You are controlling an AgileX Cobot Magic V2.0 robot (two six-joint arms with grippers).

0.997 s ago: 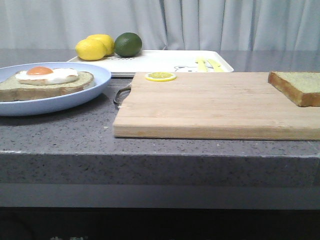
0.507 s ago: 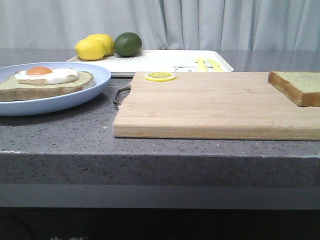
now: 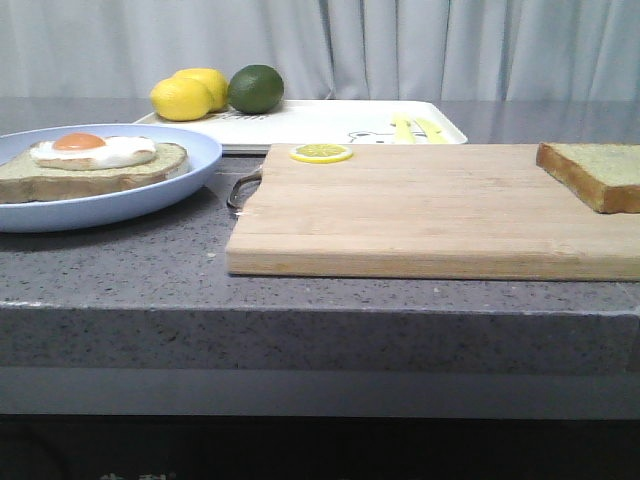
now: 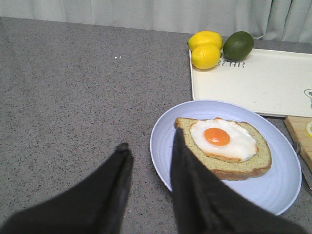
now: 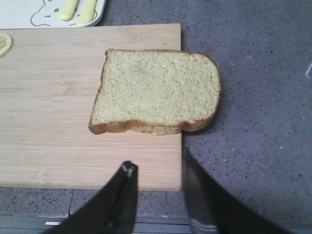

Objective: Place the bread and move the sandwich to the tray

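Bread (image 5: 156, 90) overhangs the cutting board's (image 5: 73, 107) right edge, ungrasped; the right gripper (image 5: 158, 195), jaws parted and empty, must descend over it.

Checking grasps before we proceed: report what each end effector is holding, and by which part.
Nothing is held. The left end effector is open above the plate's rim, beside the sandwich. The right end effector is open, short of the bread.

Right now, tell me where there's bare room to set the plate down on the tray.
The tray is bare across its middle, between the two lemons and lime at one corner and the yellow utensils near the other end. The fruit corner is crowded. The cutting board borders its near edge.
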